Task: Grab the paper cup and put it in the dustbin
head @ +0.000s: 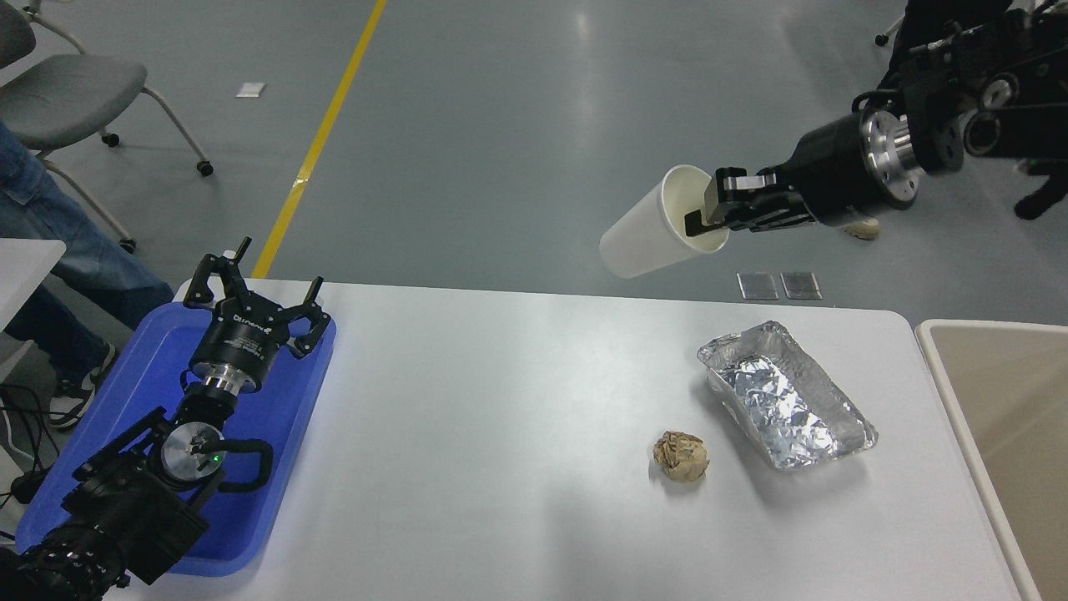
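your right gripper point(707, 219) was clamped on the rim of the paper cup point(647, 235) in the upper right of the frame, one finger inside the mouth and one outside. the cup hung on its side in the air, well above the worktop point(501, 434), mouth turned toward the gripper and base pointing left. the dustbin point(943, 367) showed only as a tan corner at the right edge, well apart from the cup.

you could judge the cup to be very light, thin-walled and easy to crush. the rolled rim looked like the stiffest part, so a pinch there seemed sound, though a hard squeeze could fold the wall. it appeared empty, so tilting it looked harmless.

the foil tray point(784, 401) and the crumpled paper ball point(681, 457) lay on the worktop in the lower right, near each other but not touching.

your left gripper point(250, 288) rested over the blue tray point(133, 367) at the lower left, fingers spread and holding nothing. small white lettering showed on its body, too small to read. the cup carried no print.
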`<state>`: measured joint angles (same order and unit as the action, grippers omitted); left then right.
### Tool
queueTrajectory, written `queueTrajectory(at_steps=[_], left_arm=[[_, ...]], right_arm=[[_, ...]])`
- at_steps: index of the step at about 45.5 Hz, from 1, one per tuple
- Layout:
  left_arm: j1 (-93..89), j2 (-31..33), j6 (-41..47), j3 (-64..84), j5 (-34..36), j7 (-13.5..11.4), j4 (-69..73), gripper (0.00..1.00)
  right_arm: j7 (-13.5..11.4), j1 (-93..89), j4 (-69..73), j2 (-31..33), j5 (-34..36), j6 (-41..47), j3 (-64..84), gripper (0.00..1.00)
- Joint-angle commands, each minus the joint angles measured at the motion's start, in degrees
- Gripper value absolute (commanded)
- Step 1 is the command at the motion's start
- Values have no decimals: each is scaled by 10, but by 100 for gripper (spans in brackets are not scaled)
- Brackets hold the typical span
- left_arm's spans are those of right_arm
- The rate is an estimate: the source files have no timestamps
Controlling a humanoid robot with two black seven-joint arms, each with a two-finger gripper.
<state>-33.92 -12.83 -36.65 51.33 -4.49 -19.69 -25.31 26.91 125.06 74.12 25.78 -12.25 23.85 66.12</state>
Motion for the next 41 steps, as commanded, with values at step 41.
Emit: queueTrajectory(at_steps=[41], left_arm=[[0, 0, -1, 0, 0, 0, 0, 100]], right_arm=[[-199, -461, -439, 82, 218, -211, 35, 0]])
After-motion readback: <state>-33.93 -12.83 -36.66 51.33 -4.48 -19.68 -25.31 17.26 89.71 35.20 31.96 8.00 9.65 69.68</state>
